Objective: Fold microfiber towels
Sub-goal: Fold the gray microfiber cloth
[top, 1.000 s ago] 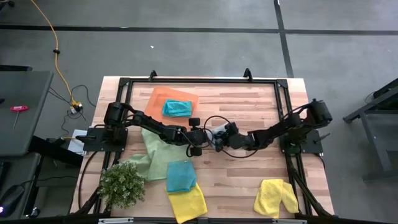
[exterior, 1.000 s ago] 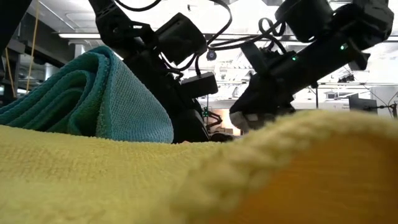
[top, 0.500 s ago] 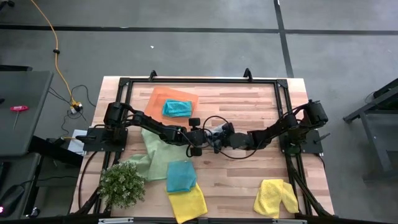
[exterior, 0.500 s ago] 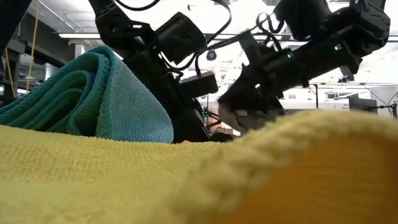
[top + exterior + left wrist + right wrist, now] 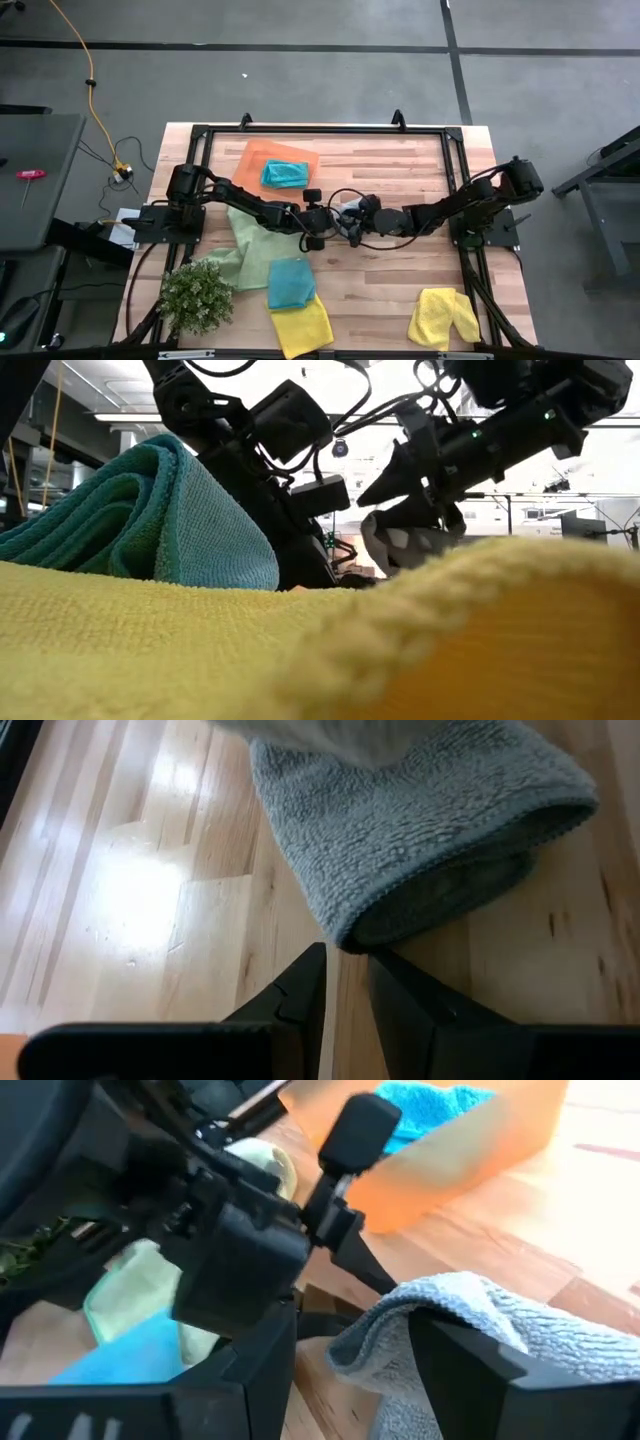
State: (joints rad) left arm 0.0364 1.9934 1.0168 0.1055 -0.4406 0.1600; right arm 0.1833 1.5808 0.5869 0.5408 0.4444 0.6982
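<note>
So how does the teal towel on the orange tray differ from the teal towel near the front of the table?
The teal towel on the tray is bunched into a rumpled, uneven wad; the teal towel at the front lies flatter, as a neat squarish fold. The first rests alone on the orange tray; the second overlaps a yellow towel, beside the light green towel. Both share the same teal colour, and no claw touches either.

This is a robotics lab or workshop. A wooden table (image 5: 400, 165) carrying a black metal frame (image 5: 330, 129) stands on a bare grey floor (image 5: 300, 80) marked with dark tape lines, and a yellow cable (image 5: 92, 95) trails across it. At table height, ceiling strip lights (image 5: 130, 417) and open industrial space show behind.
</note>
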